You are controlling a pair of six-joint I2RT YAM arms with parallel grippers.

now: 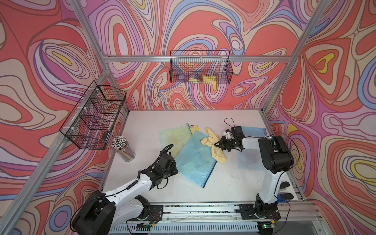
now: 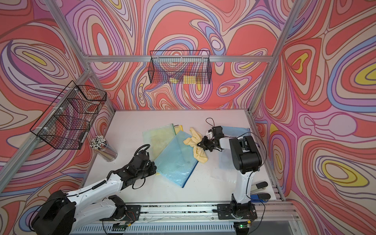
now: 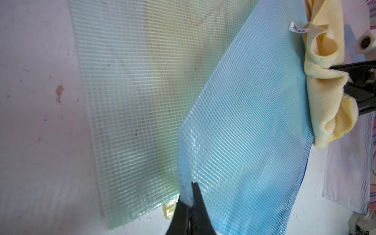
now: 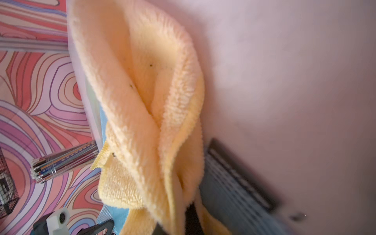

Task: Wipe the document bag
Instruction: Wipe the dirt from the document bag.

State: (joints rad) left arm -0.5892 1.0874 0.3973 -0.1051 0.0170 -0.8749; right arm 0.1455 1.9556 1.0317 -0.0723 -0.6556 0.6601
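Observation:
The document bag (image 1: 195, 160) (image 2: 177, 162) is blue mesh with a dark blue zip edge and lies slanted mid-table in both top views. My left gripper (image 1: 176, 172) (image 2: 155, 173) (image 3: 190, 195) is shut on its near-left edge, which rises slightly in the left wrist view, where the document bag (image 3: 244, 122) fills the middle. A yellow fluffy cloth (image 1: 219, 155) (image 2: 201, 157) (image 4: 142, 101) hangs bunched from my right gripper (image 1: 216, 144) (image 2: 198, 144) (image 4: 189, 219), which is shut on it. The cloth's folds rest along the bag's far-right edge.
A green mesh bag (image 1: 173, 136) lies partly under the blue one, with a yellow one (image 1: 194, 128) behind it. A pale blue bag (image 1: 254, 130) and a clear one (image 1: 250, 160) lie at the right. A pencil jar (image 1: 124, 149) stands left. Wire baskets (image 1: 93, 116) (image 1: 200, 68) hang on the walls.

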